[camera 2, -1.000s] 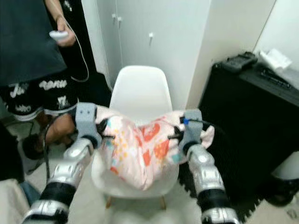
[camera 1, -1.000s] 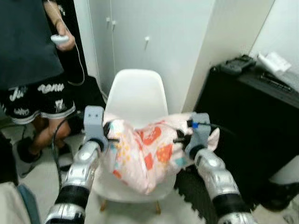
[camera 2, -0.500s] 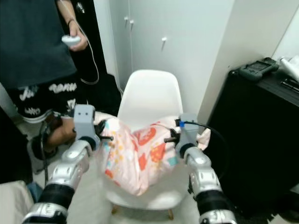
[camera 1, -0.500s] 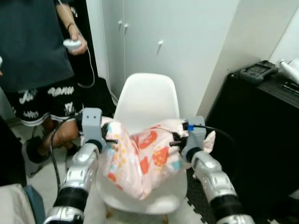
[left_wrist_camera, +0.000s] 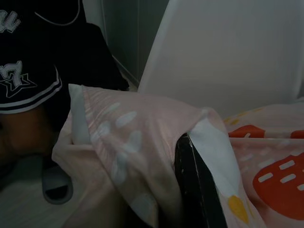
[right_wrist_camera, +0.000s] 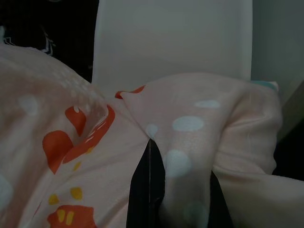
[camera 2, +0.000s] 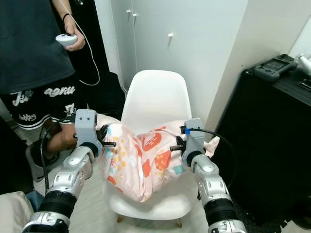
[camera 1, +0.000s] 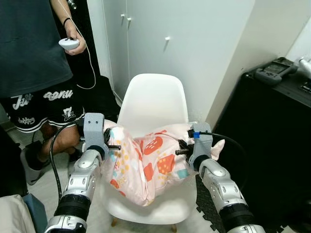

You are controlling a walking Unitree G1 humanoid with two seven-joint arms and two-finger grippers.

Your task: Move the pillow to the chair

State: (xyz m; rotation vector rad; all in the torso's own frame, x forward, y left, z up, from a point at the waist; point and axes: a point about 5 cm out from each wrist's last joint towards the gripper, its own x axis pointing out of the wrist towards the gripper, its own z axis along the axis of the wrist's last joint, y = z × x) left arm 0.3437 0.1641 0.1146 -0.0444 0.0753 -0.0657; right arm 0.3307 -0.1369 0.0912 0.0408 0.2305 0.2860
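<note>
A pink pillow [camera 1: 148, 162] printed with red and orange shapes hangs between my two arms, sagging over the seat of a white shell chair [camera 1: 153, 99]. My left gripper [camera 1: 114, 146] is shut on the pillow's left end, its black finger [left_wrist_camera: 194, 185] buried in the cloth. At the right end my right gripper [camera 1: 181, 148] is shut on the pillow too, with folds bunched over its fingers [right_wrist_camera: 147, 185]. The pillow's lower part droops onto the chair seat [camera 1: 167, 206].
A person [camera 1: 36, 53] in dark shorts stands close at the left holding a white controller [camera 1: 68, 43]. A black cabinet [camera 1: 272, 131] stands right of the chair. White wardrobe doors [camera 1: 146, 34] and a wall are behind it. A black floor mat [camera 1: 206, 208] lies at the lower right.
The camera has barely moved, and the chair shows about as fully as before. Both grippers keep their hold, and the pillow hangs a little lower over the seat.
</note>
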